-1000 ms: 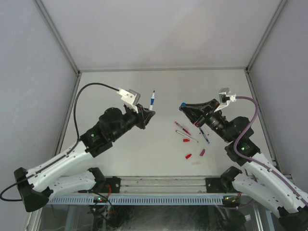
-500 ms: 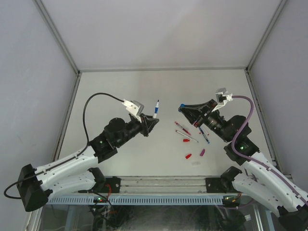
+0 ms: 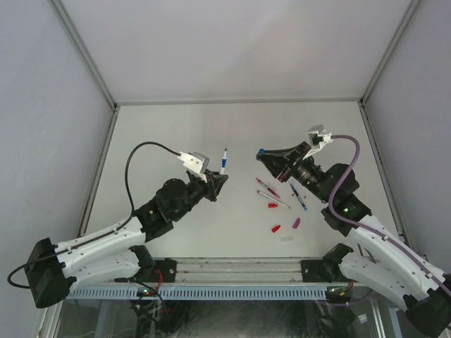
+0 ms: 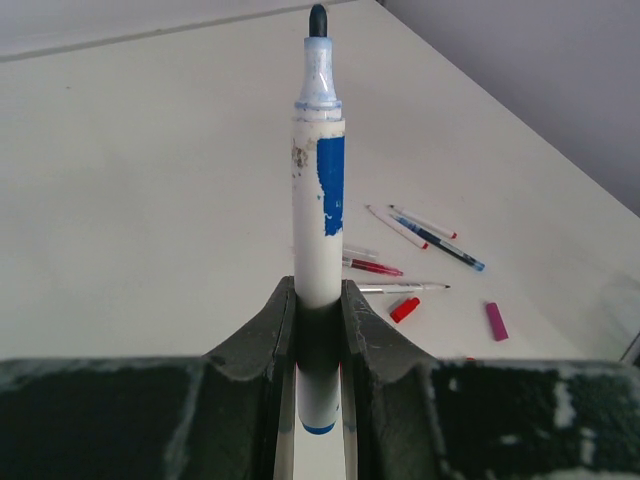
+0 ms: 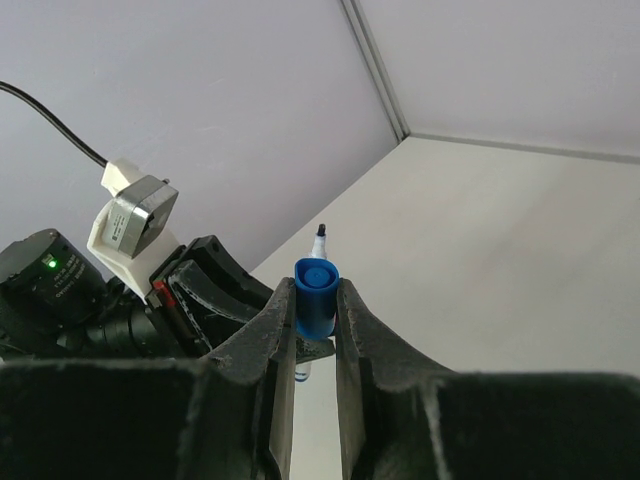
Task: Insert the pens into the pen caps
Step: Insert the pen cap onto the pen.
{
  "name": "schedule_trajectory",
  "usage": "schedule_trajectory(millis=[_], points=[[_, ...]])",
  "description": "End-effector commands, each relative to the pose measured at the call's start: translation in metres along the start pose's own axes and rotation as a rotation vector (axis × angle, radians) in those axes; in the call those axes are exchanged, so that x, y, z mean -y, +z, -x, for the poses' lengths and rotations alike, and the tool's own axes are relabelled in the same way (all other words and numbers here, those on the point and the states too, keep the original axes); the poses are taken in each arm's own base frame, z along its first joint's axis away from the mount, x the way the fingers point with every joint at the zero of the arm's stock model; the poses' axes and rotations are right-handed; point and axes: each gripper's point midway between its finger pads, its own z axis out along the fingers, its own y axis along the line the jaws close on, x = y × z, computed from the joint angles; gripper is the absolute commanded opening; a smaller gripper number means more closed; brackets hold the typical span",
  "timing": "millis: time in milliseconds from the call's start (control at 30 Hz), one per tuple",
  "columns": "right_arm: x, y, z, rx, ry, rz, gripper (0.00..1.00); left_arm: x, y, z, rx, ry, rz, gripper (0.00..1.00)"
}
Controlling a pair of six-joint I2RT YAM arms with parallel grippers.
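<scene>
Left end effector (image 4: 318,305): pinching the blue pen low on its barrel, one finger pressed to each side.
Blue pen (image 4: 319,190): stands upright between the left fingertips, with its bare dark tip at the top and its blue butt end below the fingers; held up off the table (image 3: 176,127).
Right end effector (image 5: 315,312): pinching the blue cap between its fingertips.
Blue cap (image 5: 316,293): right at the right fingertips, up off the table.
Pen to cap: apart; the two end effectors face each other, and the pen tip shows just past the cap from the right wrist.
Loose pens (image 4: 436,240): flat on the table beneath the right end effector, off to the left one's right.
Red caps (image 3: 273,205): two, on the table just beside the loose pens.
Magenta cap (image 3: 297,223): on the table near the red caps.
</scene>
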Motion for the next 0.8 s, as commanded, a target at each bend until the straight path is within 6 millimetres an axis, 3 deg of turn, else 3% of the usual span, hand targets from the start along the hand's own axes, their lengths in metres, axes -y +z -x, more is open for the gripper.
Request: schedule_trajectory(millis=[0,200,533,767], points=[[-0.010,0.009,0.017,0.066,-0.016,0.056,0.00,-0.007,0.000,0.018,0.077,0.003,0.045,0.00],[-0.007,0.020,0.017,0.071,-0.016,0.076,0.00,-0.005,0.002,0.015,0.064,0.013,0.036,0.00],[-0.023,0.038,0.023,0.059,-0.069,0.169,0.00,-0.007,0.006,0.009,0.047,0.025,0.047,0.00],[-0.050,0.046,0.026,0.064,-0.080,0.279,0.00,-0.005,0.008,0.008,0.038,0.027,0.038,0.00]])
